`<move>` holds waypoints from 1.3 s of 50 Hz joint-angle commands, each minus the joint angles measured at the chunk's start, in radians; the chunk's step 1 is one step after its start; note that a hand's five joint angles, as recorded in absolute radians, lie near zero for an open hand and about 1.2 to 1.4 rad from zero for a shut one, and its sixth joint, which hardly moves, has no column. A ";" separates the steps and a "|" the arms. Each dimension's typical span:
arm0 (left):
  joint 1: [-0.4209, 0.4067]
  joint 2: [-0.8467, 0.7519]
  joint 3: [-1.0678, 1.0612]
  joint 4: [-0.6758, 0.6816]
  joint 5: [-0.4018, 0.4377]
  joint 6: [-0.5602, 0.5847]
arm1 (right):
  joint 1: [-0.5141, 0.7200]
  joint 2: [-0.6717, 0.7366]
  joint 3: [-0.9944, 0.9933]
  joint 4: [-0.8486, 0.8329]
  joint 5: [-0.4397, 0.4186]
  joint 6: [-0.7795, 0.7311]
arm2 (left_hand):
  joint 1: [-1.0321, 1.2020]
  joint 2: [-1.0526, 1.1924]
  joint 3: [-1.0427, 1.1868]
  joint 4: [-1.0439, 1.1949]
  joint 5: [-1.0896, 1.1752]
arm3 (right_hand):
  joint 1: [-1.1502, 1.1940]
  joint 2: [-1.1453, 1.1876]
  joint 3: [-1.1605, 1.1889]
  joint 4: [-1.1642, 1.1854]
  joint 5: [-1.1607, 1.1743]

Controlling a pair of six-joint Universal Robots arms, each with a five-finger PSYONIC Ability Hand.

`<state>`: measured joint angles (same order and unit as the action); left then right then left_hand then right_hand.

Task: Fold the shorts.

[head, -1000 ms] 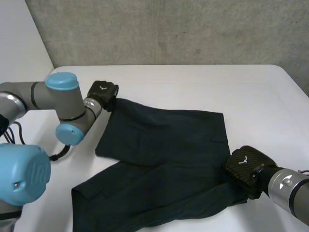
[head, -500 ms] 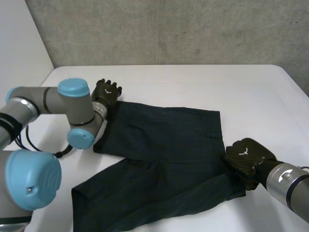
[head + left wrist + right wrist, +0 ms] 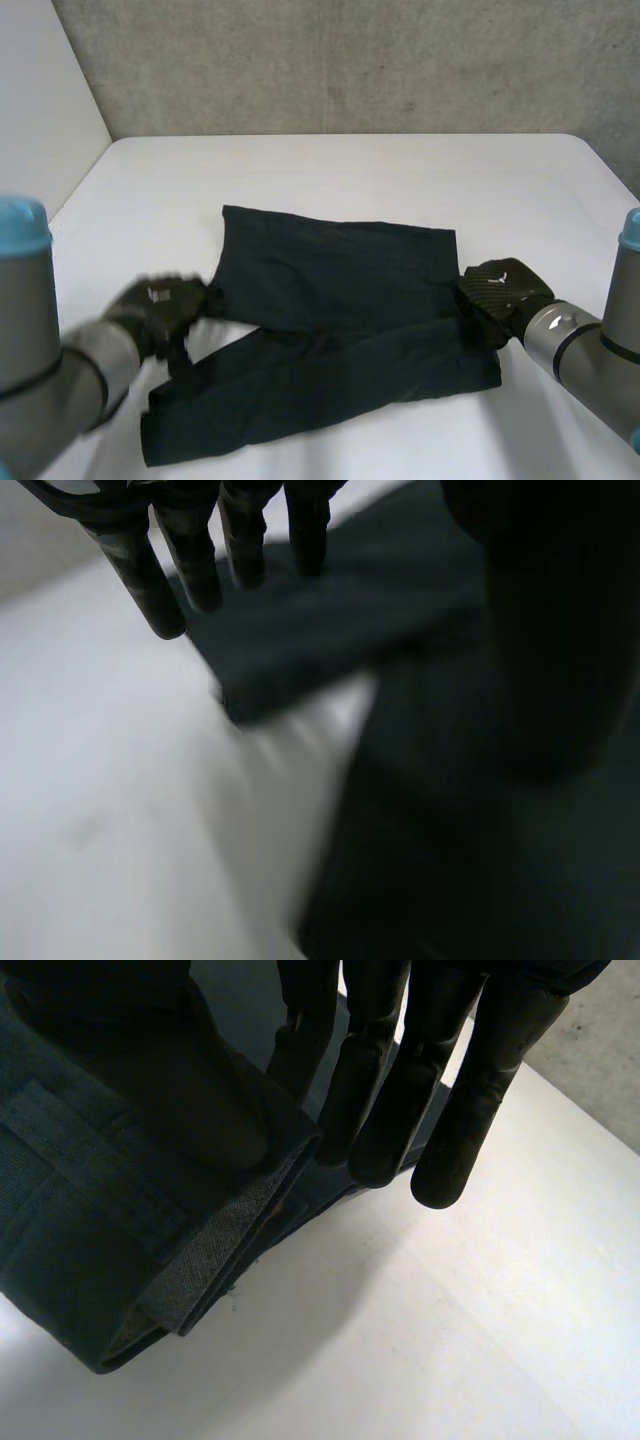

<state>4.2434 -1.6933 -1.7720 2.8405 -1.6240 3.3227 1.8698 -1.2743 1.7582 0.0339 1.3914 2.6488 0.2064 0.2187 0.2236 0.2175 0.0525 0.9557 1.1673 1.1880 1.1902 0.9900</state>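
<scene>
The near leg of the dark shorts (image 3: 340,300) lies flat on the white table (image 3: 380,170), running from beneath the left hand (image 3: 158,308) across toward the right hand (image 3: 498,290). The left hand sits at the leg-opening side of the garment, over the notch where the two legs part. In the left wrist view its fingers (image 3: 150,575) are straight and spread, hanging above the corner of a leg hem, and the thumb stands apart to one side. The hand is open and grips nothing. Bare table shows beside and below those fingertips, and more dark cloth lies under the palm.

The right hand is on the opposite edge, at the waistband. In the right wrist view its thumb (image 3: 190,1080) presses down on top of the waistband while its straight fingers (image 3: 380,1090) reach past and under the cloth's edge, so the band is pinched between them. The lighter grey inside of the band shows just beside the thumb, where the edge is turned up. White table lies beyond the fingertips.

Farther from both hands, the second leg stretches flat along the far side of the shorts, its far corner well apart from the left hand. Beyond it is open table, and behind that stands a grey concrete wall (image 3: 350,60).
</scene>
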 commanded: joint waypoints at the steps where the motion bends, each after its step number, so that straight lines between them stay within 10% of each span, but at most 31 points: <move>1: -0.062 0.017 -0.093 -0.055 -0.004 -0.086 | 0.003 -0.004 0.007 -0.009 0.005 -0.006 | 0.066 0.054 0.049 0.055 0.045 | 0.441 0.229 0.208 0.206 0.232; 8: -0.065 -0.052 -0.109 0.034 -0.022 -0.089 | 0.005 -0.008 0.020 -0.011 0.000 -0.004 | 0.183 0.171 0.166 0.172 0.162 | 0.441 0.229 0.208 0.206 0.232; 15: -0.069 -0.138 -0.043 0.174 -0.180 -0.074 | 0.003 -0.013 0.017 -0.011 0.000 -0.010 | 1.190 1.177 1.172 1.178 1.169 | 0.441 0.229 0.208 0.206 0.232; 28: -0.069 -0.470 0.590 0.347 -0.201 0.291 | 0.015 0.117 -0.235 -0.165 0.060 -0.063 | 1.190 1.178 1.173 1.179 1.169 | 0.441 0.229 0.208 0.206 0.232; 43: -0.046 -0.991 1.143 0.461 -0.086 0.347 | 0.035 0.597 -0.686 -0.367 0.144 -0.181 | 1.190 1.178 1.173 1.179 1.169 | 0.441 0.229 0.208 0.206 0.232; 45: -0.046 -1.025 1.152 0.491 -0.066 0.360 | 0.037 0.634 -0.713 -0.368 0.137 -0.187 | 0.752 0.740 0.735 0.741 0.731 | 0.433 0.221 0.201 0.198 0.224; 47: -0.051 -1.040 1.148 0.528 -0.071 0.376 | 0.038 0.661 -0.740 -0.371 0.144 -0.188 | -0.032 -0.044 -0.049 -0.043 -0.052 | -0.555 -0.767 -0.788 -0.790 -0.764; 65: -0.059 -0.655 0.665 0.559 -0.083 0.376 | 0.026 0.171 -0.352 -0.174 0.025 0.132 | -0.028 -0.040 -0.045 -0.039 -0.049 | -0.781 -0.993 -1.013 -1.016 -0.990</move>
<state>4.1785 -2.5876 -0.8044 3.4009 -1.7024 3.7156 1.9042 -0.8631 1.1540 -0.2949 1.5170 2.6310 0.1918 0.1996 0.2084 0.2035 0.0462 0.2008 0.2218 0.2124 0.2335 0.0589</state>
